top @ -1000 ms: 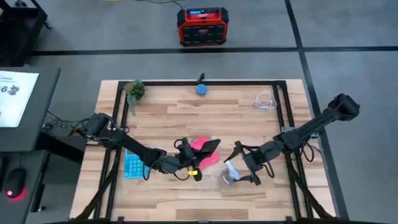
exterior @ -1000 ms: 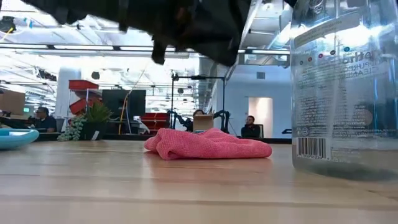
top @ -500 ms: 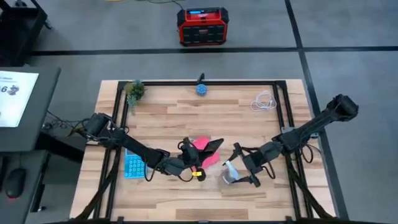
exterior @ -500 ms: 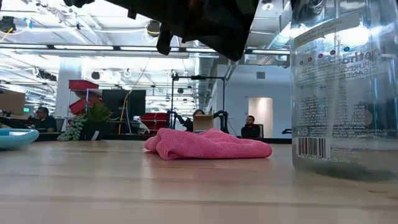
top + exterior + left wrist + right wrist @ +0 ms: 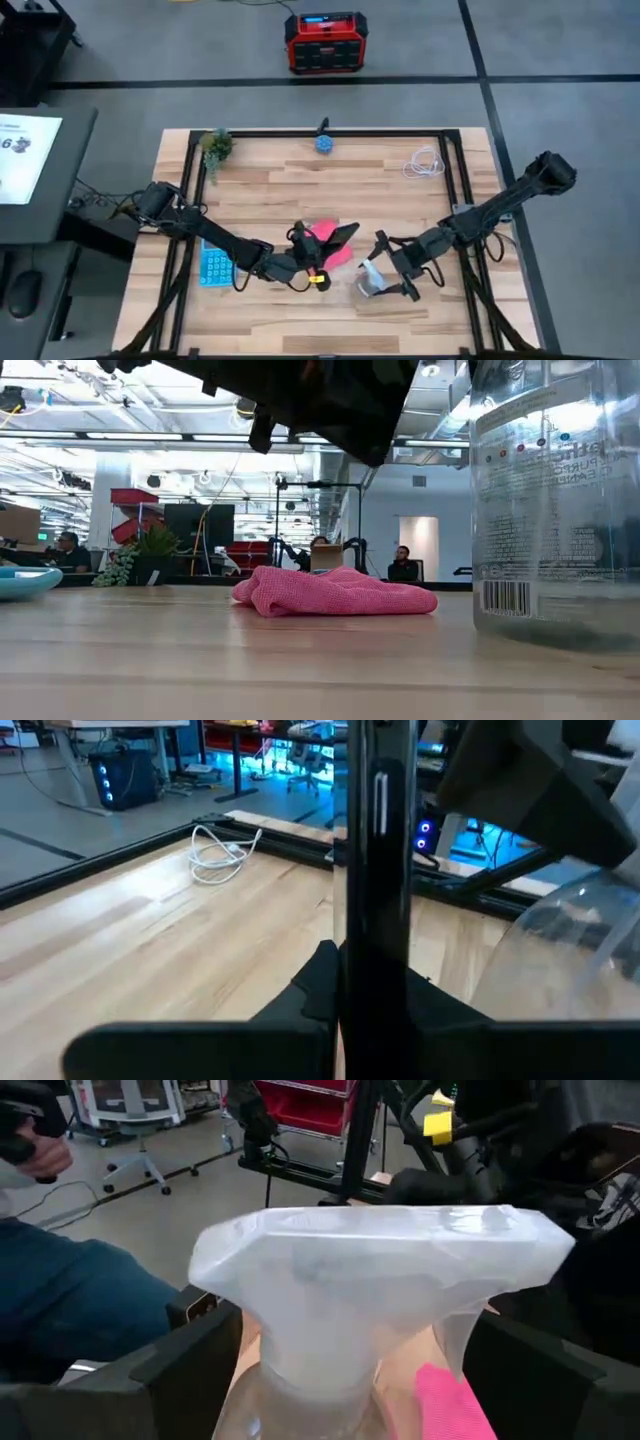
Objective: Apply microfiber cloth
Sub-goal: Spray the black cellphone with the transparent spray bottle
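Observation:
The pink-red microfiber cloth (image 5: 335, 592) lies bunched on the wooden table (image 5: 400, 210); in the high view the cloth (image 5: 322, 244) is near the middle. My left gripper (image 5: 318, 252) is shut on a black phone (image 5: 342, 235), which it holds above the cloth. In the left wrist view the phone (image 5: 375, 870) shows edge-on. My right gripper (image 5: 380, 272) is open around a clear spray bottle (image 5: 368, 283) to the right of the cloth. That bottle (image 5: 555, 500) fills the right of the low view. My left gripper pinches the phone's two flat faces between its fingers at the phone's near end (image 5: 375, 1005). The fingers come nearly level from the table's left. The phone stands on edge, reaching out past the fingers, lifted clear of the cloth. My right gripper has the bottle's neck (image 5: 310, 1380), just under the white spray head (image 5: 370, 1270), between its two fingers. One finger (image 5: 195, 1365) stands on each side of it. They come from the table's right. The bottle is upright; its base looks to be on the table.
A light-blue calculator (image 5: 213, 262) lies left of the cloth under my left arm. At the far edge are a small plant (image 5: 215, 146), a blue round thing (image 5: 324, 143) and a white cable (image 5: 425, 163). A red and black box (image 5: 325, 42) stands on the floor beyond.
My left gripper has risen a little with the phone. The cloth and the bottle have stayed where they were.

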You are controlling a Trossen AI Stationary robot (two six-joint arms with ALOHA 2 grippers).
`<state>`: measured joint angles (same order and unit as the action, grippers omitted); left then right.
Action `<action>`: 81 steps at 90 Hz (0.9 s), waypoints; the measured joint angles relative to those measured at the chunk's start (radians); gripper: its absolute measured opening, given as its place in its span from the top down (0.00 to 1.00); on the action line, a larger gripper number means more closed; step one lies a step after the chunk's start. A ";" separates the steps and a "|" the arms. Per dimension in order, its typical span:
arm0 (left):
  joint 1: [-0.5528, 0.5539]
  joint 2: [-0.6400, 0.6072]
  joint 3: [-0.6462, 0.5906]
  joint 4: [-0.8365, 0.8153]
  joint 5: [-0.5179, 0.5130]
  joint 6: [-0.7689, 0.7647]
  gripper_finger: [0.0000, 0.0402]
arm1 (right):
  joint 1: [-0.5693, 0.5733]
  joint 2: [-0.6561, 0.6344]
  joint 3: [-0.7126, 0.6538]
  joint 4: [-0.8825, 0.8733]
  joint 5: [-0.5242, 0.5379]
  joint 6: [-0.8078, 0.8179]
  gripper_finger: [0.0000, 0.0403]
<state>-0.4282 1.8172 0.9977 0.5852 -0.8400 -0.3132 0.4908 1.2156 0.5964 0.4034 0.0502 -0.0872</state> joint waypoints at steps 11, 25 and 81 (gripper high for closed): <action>-0.003 0.000 0.001 0.011 -0.047 0.001 0.97 | 0.000 0.000 0.000 0.000 0.000 0.000 0.17; -0.003 0.000 0.002 0.013 -0.070 -0.021 0.97 | 0.000 0.000 0.000 0.000 0.000 0.000 0.21; -0.003 0.000 0.004 0.063 -0.120 -0.026 0.97 | 0.000 -0.003 0.002 -0.049 -0.004 0.090 0.47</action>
<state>-0.4309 1.8172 1.0016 0.6481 -0.9604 -0.3393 0.4908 1.2125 0.5983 0.3548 0.0464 0.0026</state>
